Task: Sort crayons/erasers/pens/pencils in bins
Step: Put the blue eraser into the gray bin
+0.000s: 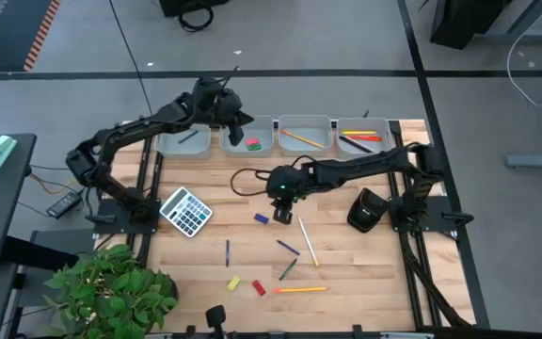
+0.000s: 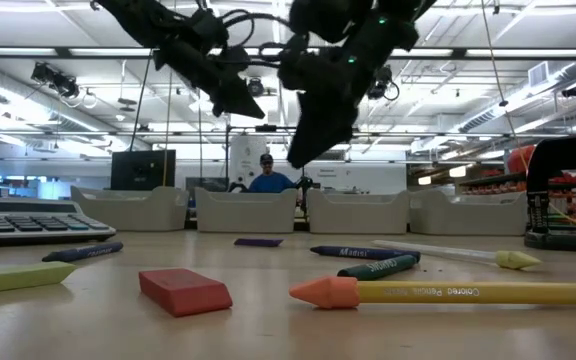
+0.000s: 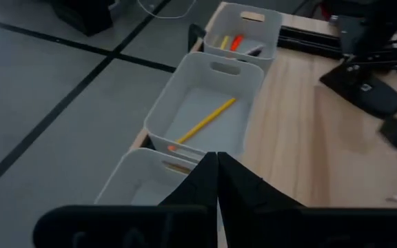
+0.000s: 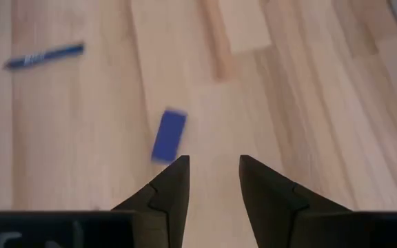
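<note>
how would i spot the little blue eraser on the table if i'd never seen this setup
Start at the row of four grey bins along the table's far edge, then come toward the middle, just in front of the right hand. The blue eraser lies beside it: a short flat block, unlike the thin crayons nearby.

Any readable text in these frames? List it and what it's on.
"Pencils": part of the print on the yellow pencil in the low view; the remaining words are too blurred.
Dark blue crayon: has a label, too blurred to read.
Calculator: keys too small to read.
Blue crayon: marking unreadable.
</note>
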Available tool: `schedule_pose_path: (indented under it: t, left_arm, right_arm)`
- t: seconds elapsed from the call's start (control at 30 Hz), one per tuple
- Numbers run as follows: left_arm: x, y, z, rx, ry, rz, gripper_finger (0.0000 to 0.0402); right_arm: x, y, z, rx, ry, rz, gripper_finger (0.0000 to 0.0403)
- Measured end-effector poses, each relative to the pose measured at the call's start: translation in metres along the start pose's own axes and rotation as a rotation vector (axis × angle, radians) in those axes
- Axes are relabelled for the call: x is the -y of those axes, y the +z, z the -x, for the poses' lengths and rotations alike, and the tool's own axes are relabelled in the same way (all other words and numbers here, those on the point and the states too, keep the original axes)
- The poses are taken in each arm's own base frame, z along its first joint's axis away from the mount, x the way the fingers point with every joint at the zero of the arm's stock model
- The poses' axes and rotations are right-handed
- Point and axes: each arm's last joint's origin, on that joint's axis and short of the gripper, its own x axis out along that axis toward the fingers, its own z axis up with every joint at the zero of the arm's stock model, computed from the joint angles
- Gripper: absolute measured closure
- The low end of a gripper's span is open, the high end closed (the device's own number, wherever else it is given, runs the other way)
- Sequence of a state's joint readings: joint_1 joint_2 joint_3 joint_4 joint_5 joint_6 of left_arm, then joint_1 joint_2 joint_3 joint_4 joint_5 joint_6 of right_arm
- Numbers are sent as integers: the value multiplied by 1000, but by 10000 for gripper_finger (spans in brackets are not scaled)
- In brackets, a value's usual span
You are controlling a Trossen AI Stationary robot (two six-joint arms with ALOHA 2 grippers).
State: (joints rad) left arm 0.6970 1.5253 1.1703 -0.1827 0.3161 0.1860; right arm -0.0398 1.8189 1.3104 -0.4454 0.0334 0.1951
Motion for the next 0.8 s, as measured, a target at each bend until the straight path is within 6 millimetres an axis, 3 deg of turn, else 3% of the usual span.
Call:
schedule_pose_path:
  t: [0.4,0.6,0.8]
  left_arm:
    - [34,5,-3,-20,-49,-31,388]
    - [40,3,-4,-63,-14,-46,390]
    - [40,2,-4,-71,12,-102,381]
  right_arm:
    - [-23,-11,-57,-92,13,-38,244]
    - [-34,-15,-74,-43,-12,-35,219]
    - [-30,-21,-88,-56,-80,-21,212]
